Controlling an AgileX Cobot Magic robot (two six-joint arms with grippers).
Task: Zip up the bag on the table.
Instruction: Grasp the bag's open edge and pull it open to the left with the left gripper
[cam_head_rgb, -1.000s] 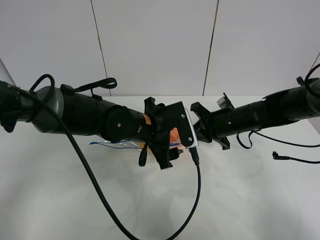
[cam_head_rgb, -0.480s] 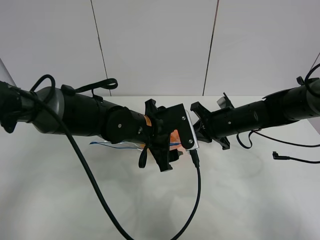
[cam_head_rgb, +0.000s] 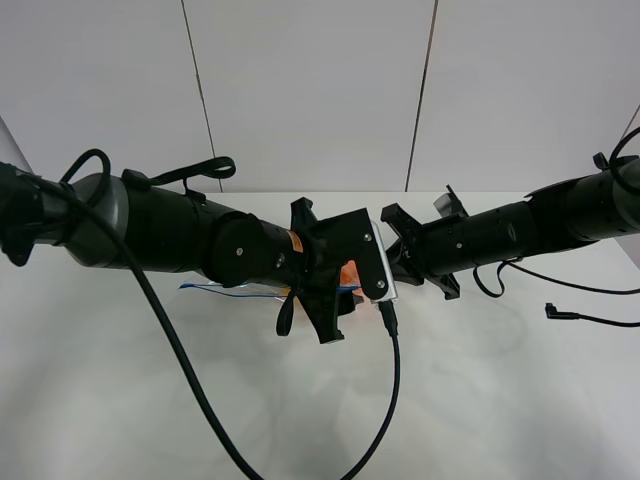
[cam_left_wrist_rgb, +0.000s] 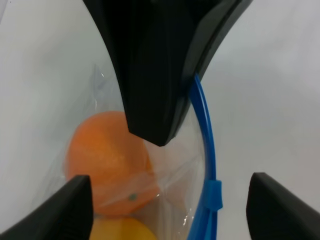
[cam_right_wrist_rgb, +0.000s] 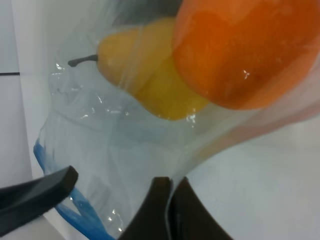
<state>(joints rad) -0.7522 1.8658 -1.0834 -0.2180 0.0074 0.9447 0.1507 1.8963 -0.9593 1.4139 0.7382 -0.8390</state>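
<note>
Clear plastic of the bag lies at the middle of the bench in the high view, nearer the far edge, under both arms.

Left wrist view: the left tool stands spread astride the blue zip strip. We judge that closing on it and sliding comes next.

Right wrist view: the right tool pinches the bag's film. We count one bag, one orange, one pear and two tools.
</note>
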